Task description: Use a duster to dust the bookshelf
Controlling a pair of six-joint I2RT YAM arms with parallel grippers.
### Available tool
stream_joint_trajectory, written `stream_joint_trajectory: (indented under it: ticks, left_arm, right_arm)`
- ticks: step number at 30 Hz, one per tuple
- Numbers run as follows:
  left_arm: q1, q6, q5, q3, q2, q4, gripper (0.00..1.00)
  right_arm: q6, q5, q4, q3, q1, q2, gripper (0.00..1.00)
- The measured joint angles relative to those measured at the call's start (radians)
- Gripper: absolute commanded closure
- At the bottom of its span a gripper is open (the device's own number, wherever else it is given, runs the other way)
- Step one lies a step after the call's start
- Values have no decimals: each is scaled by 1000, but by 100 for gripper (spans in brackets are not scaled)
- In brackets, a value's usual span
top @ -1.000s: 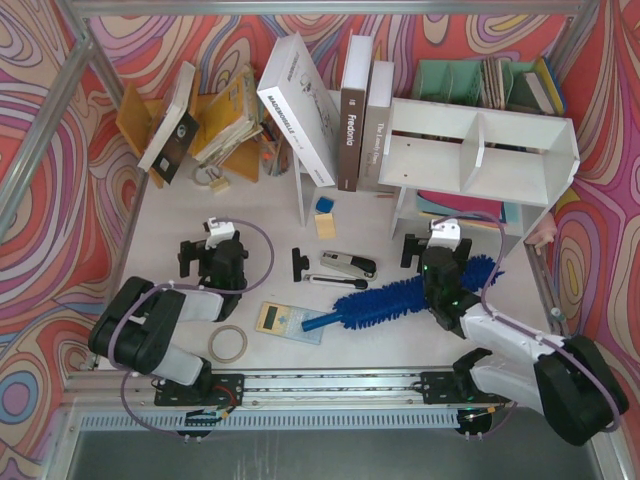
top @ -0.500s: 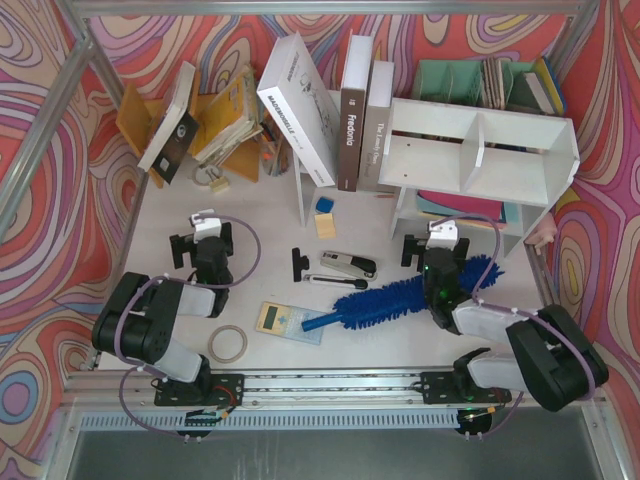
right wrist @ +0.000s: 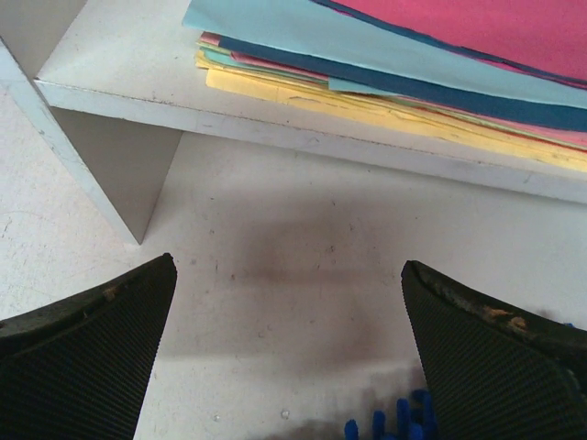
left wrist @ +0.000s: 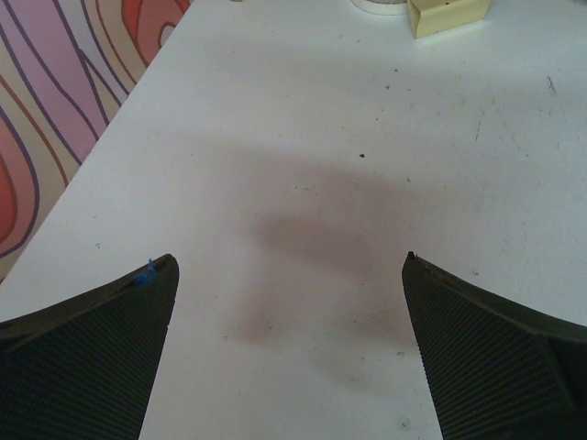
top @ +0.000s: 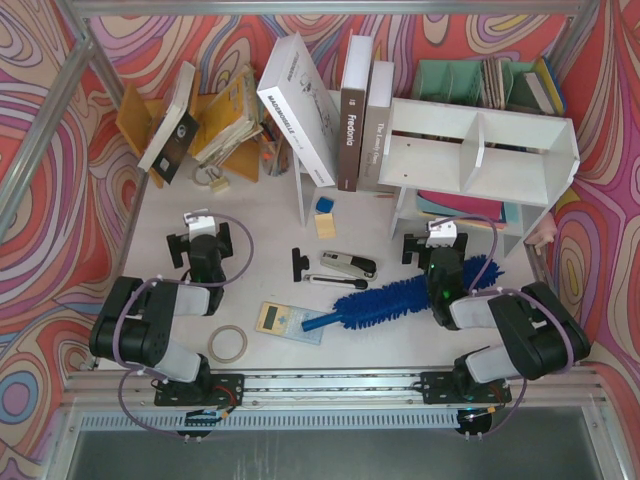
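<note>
Left claw wide over table; right claw wide, seemingly just above duster.

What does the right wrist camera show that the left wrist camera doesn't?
Only the right wrist view shows the bookshelf, with a stack of coloured papers on its lower board, and a few blue strands of the duster at the bottom edge. Only the left wrist view shows the swirl-patterned wall on the left and a pale yellow block at the top edge. Both show bare white table framed by an open gripper: the right gripper in one, the left gripper in the other.
</note>
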Motion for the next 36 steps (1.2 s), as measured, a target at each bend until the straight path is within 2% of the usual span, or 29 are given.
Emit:
stream_joint_trajectory:
  ticks: [6, 8, 19, 36]
  left_arm:
    - [41, -30, 68, -5, -3, 7, 2]
    - [56, -34, 84, -16, 22, 56, 2]
    - [82, -74, 116, 6, 37, -1, 1]
    - [90, -87, 126, 11, 37, -23, 2]
  right_arm:
    - [-26, -79, 55, 2, -55, 51, 1]
    - [-29, -111, 60, 7, -82, 68, 1]
    - [-30, -275, 113, 67, -159, 198, 1]
    - [-10, -300, 156, 81, -190, 260, 1]
